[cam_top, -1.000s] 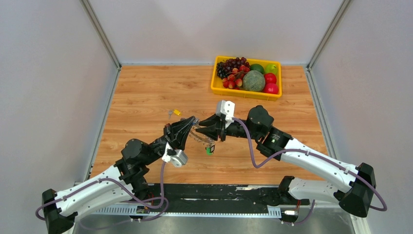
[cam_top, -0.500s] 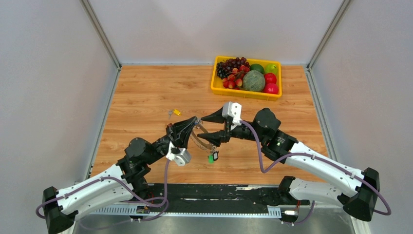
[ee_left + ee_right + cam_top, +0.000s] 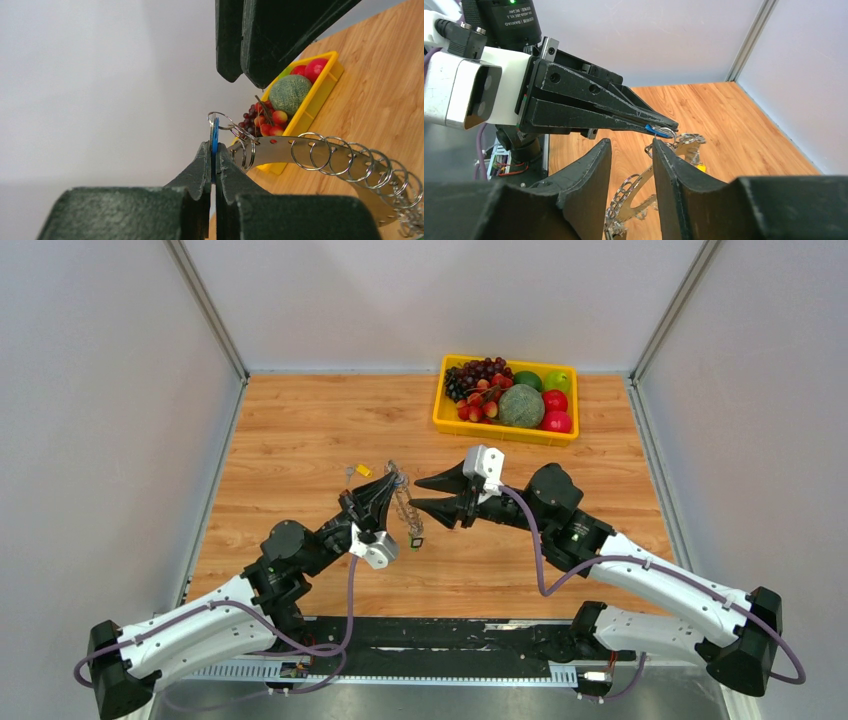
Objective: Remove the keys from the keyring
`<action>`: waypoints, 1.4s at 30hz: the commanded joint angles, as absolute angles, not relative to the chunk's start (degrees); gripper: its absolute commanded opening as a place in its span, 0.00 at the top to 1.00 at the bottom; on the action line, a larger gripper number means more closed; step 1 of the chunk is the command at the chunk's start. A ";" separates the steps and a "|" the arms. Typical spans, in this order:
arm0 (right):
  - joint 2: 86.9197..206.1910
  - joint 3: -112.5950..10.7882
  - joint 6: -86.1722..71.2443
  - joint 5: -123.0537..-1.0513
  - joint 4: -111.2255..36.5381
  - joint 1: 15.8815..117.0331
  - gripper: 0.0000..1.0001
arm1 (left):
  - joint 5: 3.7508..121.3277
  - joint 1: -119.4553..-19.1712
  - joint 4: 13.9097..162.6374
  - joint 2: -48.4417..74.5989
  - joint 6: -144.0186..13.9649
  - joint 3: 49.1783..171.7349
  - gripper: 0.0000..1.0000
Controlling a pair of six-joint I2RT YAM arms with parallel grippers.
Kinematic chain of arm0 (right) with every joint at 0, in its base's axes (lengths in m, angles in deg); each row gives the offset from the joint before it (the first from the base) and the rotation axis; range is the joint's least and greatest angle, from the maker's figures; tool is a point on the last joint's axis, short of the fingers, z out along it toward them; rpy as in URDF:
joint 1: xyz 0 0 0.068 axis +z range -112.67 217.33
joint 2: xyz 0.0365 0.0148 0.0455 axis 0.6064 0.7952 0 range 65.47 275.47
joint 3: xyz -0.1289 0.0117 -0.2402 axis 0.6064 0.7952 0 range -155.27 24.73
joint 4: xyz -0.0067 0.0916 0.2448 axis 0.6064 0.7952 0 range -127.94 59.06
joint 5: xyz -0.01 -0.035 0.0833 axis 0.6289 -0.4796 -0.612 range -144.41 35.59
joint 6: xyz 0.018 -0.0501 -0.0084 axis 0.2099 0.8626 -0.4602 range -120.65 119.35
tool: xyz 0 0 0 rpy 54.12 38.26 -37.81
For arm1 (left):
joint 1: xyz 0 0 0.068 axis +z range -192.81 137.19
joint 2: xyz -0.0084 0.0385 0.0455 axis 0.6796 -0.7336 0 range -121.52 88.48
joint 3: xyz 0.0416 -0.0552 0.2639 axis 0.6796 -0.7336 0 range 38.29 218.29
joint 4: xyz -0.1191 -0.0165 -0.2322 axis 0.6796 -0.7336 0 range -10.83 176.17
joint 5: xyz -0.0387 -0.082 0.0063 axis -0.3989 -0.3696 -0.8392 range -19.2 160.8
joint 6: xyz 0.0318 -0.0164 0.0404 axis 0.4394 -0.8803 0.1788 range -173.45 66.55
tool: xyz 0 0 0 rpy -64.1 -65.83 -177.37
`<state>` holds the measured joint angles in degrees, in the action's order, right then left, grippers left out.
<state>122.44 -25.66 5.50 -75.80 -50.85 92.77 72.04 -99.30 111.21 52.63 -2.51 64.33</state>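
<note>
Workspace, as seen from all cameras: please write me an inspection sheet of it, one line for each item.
Surface: light brown wooden table top, no damage seen.
Job's things: flat shiny silver keyring with silvery wire loops hangs in the air from a blue-headed silver key; one small key dangles at its low end; a yellow-headed key lies loose on the table.
Clutter: yellow plastic tray of fruit at the far edge.
Grippers: left gripper fingers shut on the blue-headed silver key; right gripper fingers open beside the keyring, holding nothing.
Cables: purple cables along both arms, clear of the keyring.
Surroundings: pale walls on three sides; metal rails and exposed electronics at the near edge.
</note>
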 commanded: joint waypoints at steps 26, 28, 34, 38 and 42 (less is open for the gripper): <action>113.95 -25.73 -6.42 -61.56 -47.83 93.01 0.67 | 84.01 -99.33 79.91 51.70 -18.37 82.06 1.00; 113.06 -24.80 -8.09 -61.42 -47.01 93.06 0.67 | 84.60 -99.40 74.83 51.35 -20.01 83.63 1.00; 112.93 -20.57 -17.44 -57.40 -46.40 93.05 0.58 | 84.54 -99.35 64.27 48.77 -28.58 90.24 1.00; 112.80 -17.63 -22.52 -57.35 -45.15 93.20 0.56 | 83.99 -99.39 54.64 45.32 -33.32 97.07 1.00; 111.23 -14.34 -26.32 -57.41 -45.23 93.63 0.53 | 83.31 -99.38 46.43 42.32 -37.62 103.89 1.00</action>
<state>113.16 -16.26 -19.35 -58.77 -45.34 92.86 83.77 -99.32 54.79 43.75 -30.16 96.39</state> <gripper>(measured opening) 0.463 0.017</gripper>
